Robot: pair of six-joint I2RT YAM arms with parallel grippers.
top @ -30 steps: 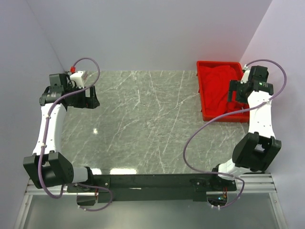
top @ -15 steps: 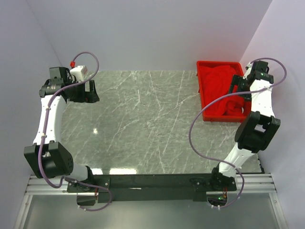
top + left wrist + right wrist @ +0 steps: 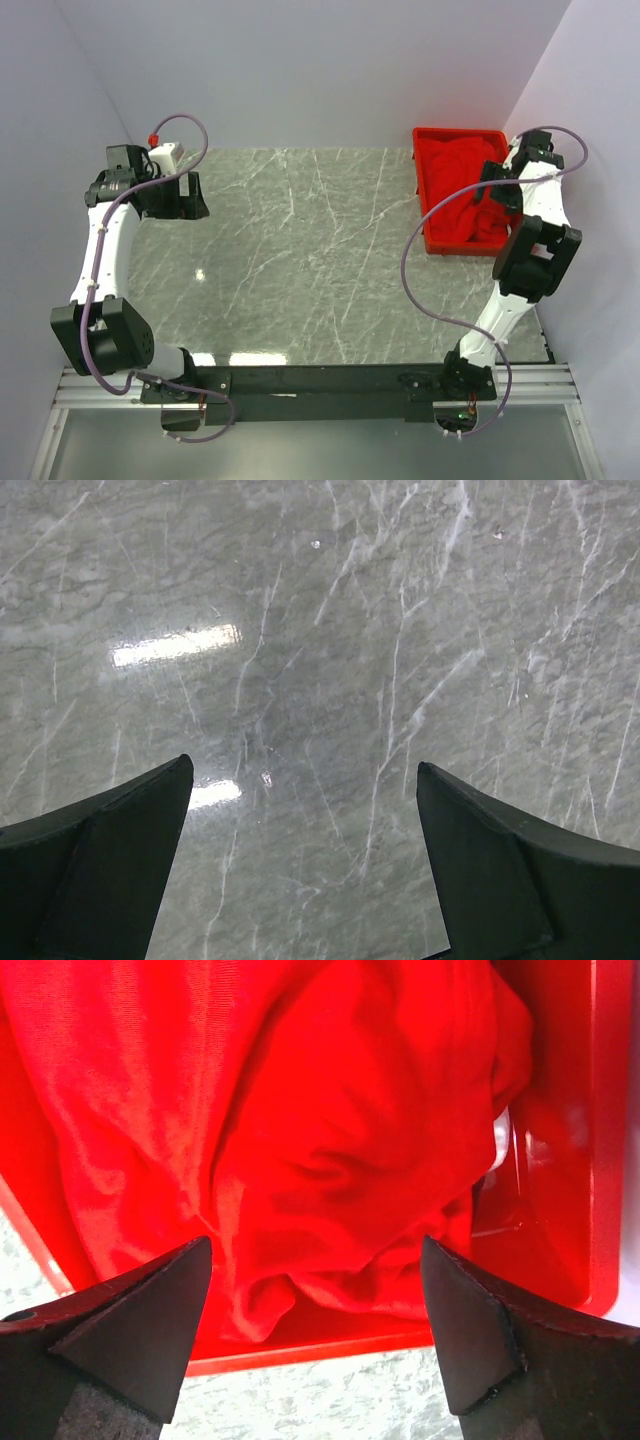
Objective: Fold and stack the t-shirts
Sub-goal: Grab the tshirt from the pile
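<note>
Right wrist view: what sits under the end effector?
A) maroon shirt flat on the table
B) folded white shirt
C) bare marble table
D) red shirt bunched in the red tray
D: the right end effector is open over the crumpled red shirt, which lies inside the red tray.

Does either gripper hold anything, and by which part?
Nothing held. Left gripper open over grey marble table; right gripper open above bright red cloth t-shirt.

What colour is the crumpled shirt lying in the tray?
Bright red shirt; the right wrist view shows it best.
</note>
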